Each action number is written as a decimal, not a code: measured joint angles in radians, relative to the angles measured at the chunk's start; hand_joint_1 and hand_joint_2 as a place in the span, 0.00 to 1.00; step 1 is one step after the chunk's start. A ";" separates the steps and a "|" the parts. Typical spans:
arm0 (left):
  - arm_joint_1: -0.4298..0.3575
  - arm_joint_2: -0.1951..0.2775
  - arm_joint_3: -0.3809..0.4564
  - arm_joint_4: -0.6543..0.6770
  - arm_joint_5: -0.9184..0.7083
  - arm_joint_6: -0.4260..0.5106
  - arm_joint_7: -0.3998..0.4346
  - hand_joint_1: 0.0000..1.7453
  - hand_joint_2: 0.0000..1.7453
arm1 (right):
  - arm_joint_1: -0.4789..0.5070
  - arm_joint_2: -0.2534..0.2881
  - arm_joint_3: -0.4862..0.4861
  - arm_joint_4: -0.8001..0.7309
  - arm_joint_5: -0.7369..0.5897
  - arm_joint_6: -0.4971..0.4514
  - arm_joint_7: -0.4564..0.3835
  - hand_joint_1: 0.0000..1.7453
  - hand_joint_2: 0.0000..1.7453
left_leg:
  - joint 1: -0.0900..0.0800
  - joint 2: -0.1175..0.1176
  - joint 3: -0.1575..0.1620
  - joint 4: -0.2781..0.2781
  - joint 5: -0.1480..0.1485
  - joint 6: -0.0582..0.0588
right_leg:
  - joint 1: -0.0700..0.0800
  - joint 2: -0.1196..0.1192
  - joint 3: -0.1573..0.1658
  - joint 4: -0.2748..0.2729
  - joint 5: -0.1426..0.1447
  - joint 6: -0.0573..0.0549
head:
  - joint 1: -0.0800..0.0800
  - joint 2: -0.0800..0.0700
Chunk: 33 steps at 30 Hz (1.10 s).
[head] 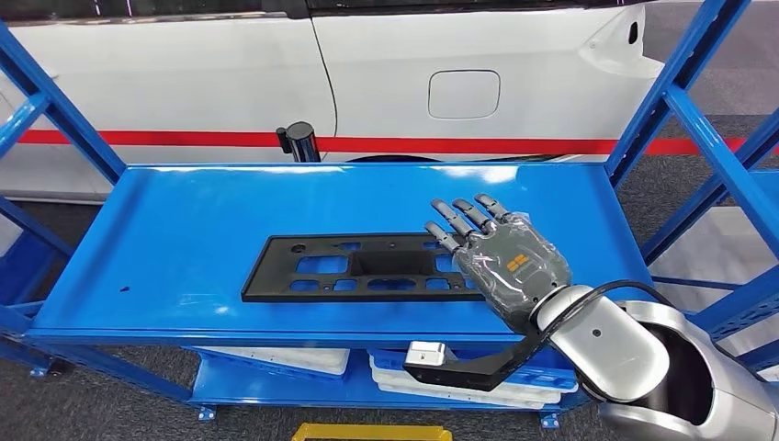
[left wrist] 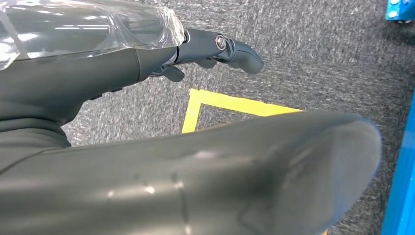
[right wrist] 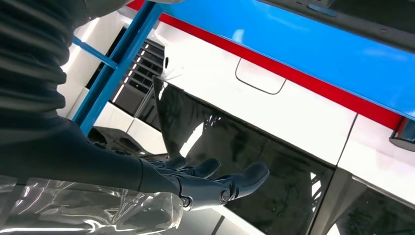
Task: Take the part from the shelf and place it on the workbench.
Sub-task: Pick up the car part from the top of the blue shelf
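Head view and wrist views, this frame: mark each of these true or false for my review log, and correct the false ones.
1. The black part lies flat on the blue shelf's top level. True.
2. The right hand grips the part and has lifted it. False: its fingers are spread over the part's right end, and the part rests on the shelf.
3. The left hand holds a white tray. False: it holds nothing, above grey carpet with yellow floor tape.
4. A white car with a red stripe stands behind the shelf. True.
5. White trays sit on the lower shelf level. True.
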 joint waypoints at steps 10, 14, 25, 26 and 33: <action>-0.001 0.000 -0.001 0.002 -0.005 0.004 0.000 0.00 1.00 | -0.004 0.001 0.022 0.030 -0.005 -0.007 0.000 0.00 1.00 | -0.004 0.000 0.017 -0.055 0.044 0.010 | 0.005 0.000 0.003 0.001 -0.001 0.002 | -0.002 0.000; -0.001 0.000 -0.001 0.003 -0.006 0.010 0.000 0.00 1.00 | -0.006 0.002 0.023 0.038 -0.003 -0.011 0.000 0.00 1.00 | -0.004 0.001 0.022 -0.072 0.056 0.028 | 0.004 0.000 -0.003 0.012 -0.011 0.023 | 0.000 0.000; -0.001 0.000 -0.001 0.003 -0.004 0.012 -0.003 0.00 1.00 | -0.007 0.002 0.026 0.057 -0.001 -0.012 0.000 0.00 1.00 | -0.004 -0.001 0.027 -0.070 0.055 0.025 | 0.002 0.000 0.004 0.016 -0.009 0.026 | 0.002 0.000; -0.001 0.000 -0.001 0.003 -0.004 0.012 -0.004 0.00 1.00 | -0.007 0.002 0.026 0.058 -0.002 -0.012 0.000 0.00 1.00 | -0.006 -0.001 0.025 -0.069 0.054 0.022 | 0.004 0.001 0.009 0.001 -0.008 0.022 | 0.002 0.000; -0.001 0.000 -0.001 0.003 -0.001 0.013 -0.008 0.00 1.00 | -0.009 0.002 0.025 0.063 -0.002 -0.012 0.000 0.00 1.00 | 0.002 0.001 -0.087 0.178 -0.078 -0.010 | 0.003 -0.001 0.001 -0.002 0.000 -0.007 | 0.000 0.000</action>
